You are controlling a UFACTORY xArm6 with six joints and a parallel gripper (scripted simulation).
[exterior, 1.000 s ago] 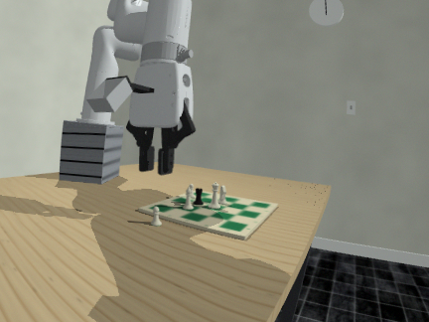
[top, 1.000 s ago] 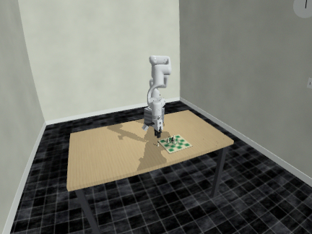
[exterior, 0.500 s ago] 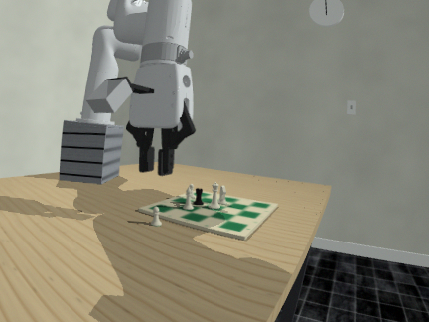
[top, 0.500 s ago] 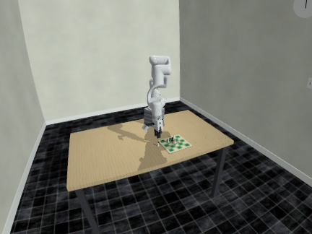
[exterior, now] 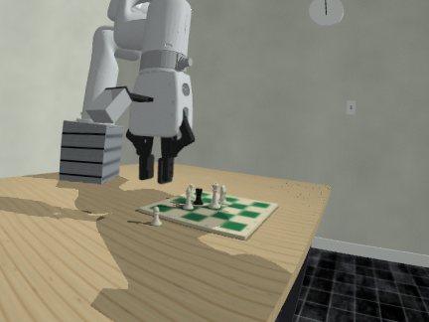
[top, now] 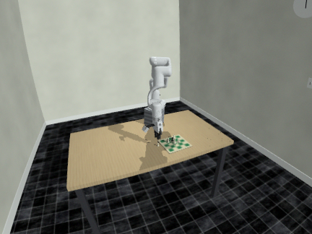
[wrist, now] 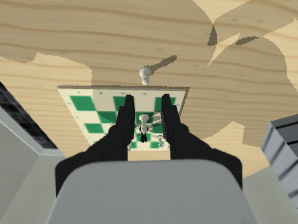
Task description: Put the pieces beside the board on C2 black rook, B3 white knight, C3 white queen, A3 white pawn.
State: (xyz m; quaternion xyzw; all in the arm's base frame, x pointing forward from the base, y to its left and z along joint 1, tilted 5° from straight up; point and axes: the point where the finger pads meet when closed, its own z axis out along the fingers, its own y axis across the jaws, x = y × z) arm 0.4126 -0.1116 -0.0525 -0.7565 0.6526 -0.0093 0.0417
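Note:
The small green-and-white board [exterior: 211,214] lies near the table's right edge and also shows in the wrist view [wrist: 100,107]. A white pawn [exterior: 156,217] stands upright on the table just off the board's near-left edge; the wrist view shows the pawn [wrist: 145,75] beyond the board. On the board stand the black rook [exterior: 199,196], a white knight [exterior: 189,197], a taller white queen [exterior: 214,196] and two more white pieces [exterior: 222,194], all upright. My gripper [exterior: 156,174] hangs above the board's left edge, fingers partly narrowed with a gap, holding nothing.
A grey ribbed block [exterior: 90,150], the arm's base, stands behind and left of the gripper. The table's right edge [exterior: 318,219] is to the right of the board. The arm casts a broad shadow across the wood.

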